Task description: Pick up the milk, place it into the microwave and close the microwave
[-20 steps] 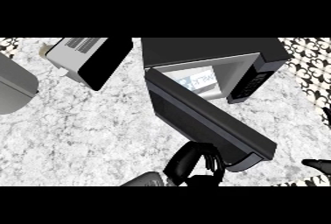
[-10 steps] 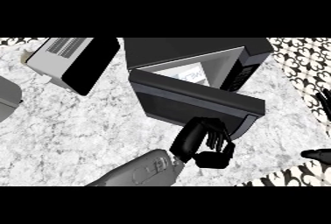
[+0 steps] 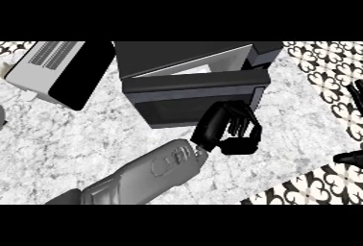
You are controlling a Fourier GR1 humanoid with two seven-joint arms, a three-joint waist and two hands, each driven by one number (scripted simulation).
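The black microwave (image 3: pixel 191 53) stands at the top middle of the counter. Its door (image 3: pixel 191 98) is swung almost shut, leaving only a thin pale strip of the inside (image 3: pixel 188 70) showing above it. The milk is mostly hidden behind the door. My left hand (image 3: pixel 230 129) rests against the door's front near its right end, fingers relaxed and bent, holding nothing. My right hand (image 3: pixel 352 103) shows at the right edge, open and resting, away from the microwave.
A white and black appliance (image 3: pixel 60 72) sits at the top left of the marble counter (image 3: pixel 64 144). The counter's edge runs diagonally at the lower right, with patterned floor tiles (image 3: pixel 312 187) beyond it.
My left hand has moved up and right with the door, which swung from partly open to nearly shut. The milk, visible inside before, is now mostly hidden. The view has shifted.
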